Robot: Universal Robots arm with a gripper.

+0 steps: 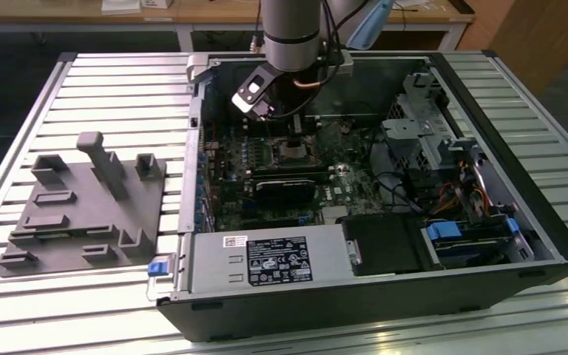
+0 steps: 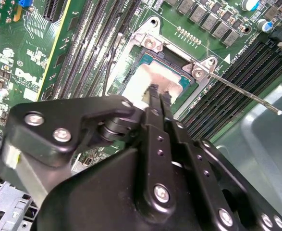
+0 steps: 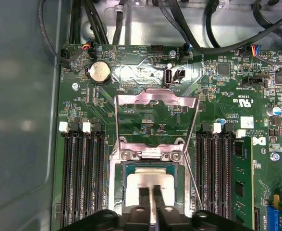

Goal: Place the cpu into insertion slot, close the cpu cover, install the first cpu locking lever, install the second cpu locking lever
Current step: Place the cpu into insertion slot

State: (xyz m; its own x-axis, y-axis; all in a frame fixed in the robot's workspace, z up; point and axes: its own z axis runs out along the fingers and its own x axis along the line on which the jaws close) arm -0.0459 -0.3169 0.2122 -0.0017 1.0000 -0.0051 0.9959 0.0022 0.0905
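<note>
One cpu (image 3: 153, 178), one insertion slot (image 3: 131, 166), one cpu cover (image 3: 157, 98), two thin locking levers, one gripper (image 3: 153, 191); the cpu lies flat and face up inside the slot, its edges square to the socket rim (being square, it has no long axis). The gripper hangs right over the chip, its fingers (image 3: 143, 199) drawn nearly together with a sliver between and nothing seen pinched. The cover stands swung open beyond the socket, its free edge running crosswise to the memory slots (image 3: 83, 173); one lever (image 3: 116, 125) and the other (image 3: 193, 139) stand unlatched on either side. A coin cell (image 3: 98, 72) sits beyond; in the exterior view the arm (image 1: 292, 37) reaches into the open case (image 1: 550, 244), and a grey fixture (image 1: 86, 207) lies to its left.
</note>
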